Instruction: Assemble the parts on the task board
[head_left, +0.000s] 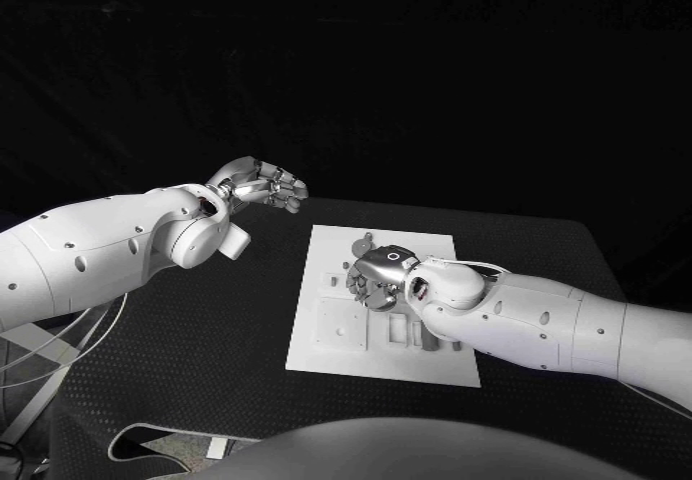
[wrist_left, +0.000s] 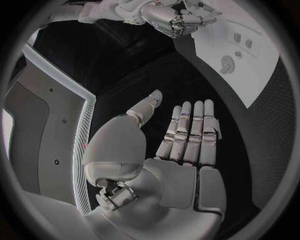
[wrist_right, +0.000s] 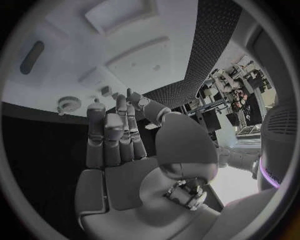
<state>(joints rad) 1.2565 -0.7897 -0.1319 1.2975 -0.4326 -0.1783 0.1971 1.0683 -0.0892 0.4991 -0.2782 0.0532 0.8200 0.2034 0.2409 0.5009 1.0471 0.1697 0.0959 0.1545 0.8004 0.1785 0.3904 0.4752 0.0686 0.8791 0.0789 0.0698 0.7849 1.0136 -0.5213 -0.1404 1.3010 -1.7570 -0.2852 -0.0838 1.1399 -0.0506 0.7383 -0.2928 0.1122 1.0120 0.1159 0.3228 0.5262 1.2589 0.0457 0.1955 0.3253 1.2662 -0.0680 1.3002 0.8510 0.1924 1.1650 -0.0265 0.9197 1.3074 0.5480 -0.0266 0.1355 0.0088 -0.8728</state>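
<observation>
Two hands are up, and only one sits where the work is. My right hand (head_left: 381, 275), silver and many-fingered, hangs directly over the flat white rectangular task board (head_left: 329, 350), above the cluster of small grey parts (head_left: 353, 283) near the board's middle; in the right wrist view its fingers (wrist_right: 105, 135) are drawn in close to the thumb, so I read it as partly closed and most likely holding a part. My left hand (head_left: 264, 186) is well off the board, past its far left corner and raised over the black table (head_left: 188, 340); its palm is flat and fingers (wrist_left: 190, 132) extended, holding nothing. From the right hand the parts lie straight below, toward the board's surface, while the board's long axis runs away from me. I judge the right hand far nearer, so the next reach is a short descent. Which part sits under the fingers I cannot tell.
</observation>
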